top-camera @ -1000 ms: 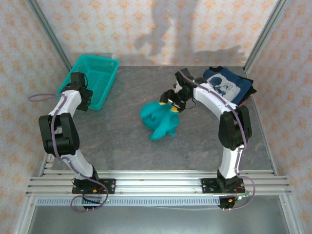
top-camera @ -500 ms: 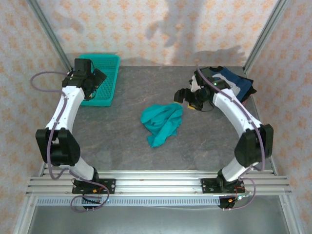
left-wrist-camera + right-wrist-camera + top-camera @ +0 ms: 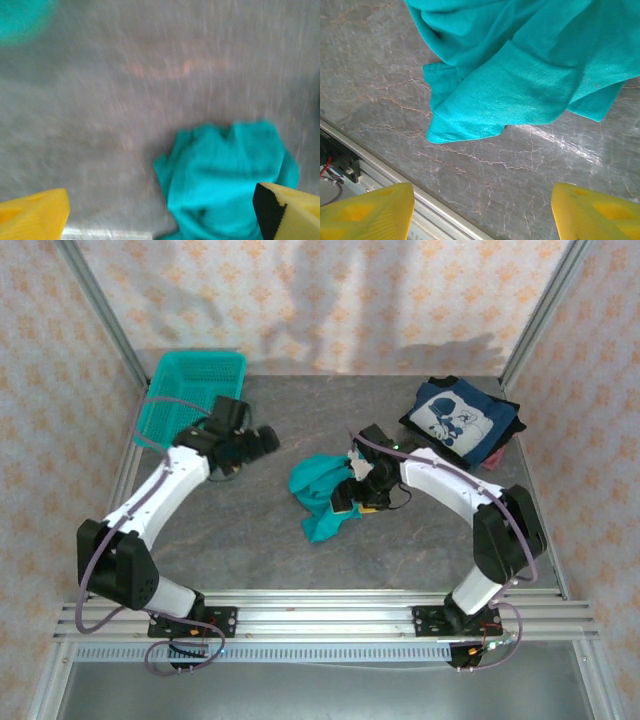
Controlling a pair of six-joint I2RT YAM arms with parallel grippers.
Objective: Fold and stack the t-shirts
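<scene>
T-shirts lie apart on the table (image 3: 250, 540): teal t-shirt (image 3: 318, 502) crumpled mid-surface, navy t-shirt (image 3: 460, 420) folded far right. Left gripper (image 3: 160, 212) and right gripper (image 3: 480, 210) hang near the teal one, jaws spread, empty.

We see the teal t-shirt (image 3: 312, 488) lying unfolded in a crumpled heap near the middle of the bench (image 3: 250, 540). Its cloth is bunched in loose folds, with one end trailing toward the near edge. The navy t-shirt (image 3: 462, 418) lies folded flat by the far right corner, white cartoon print facing up, well apart from the teal one.
</scene>
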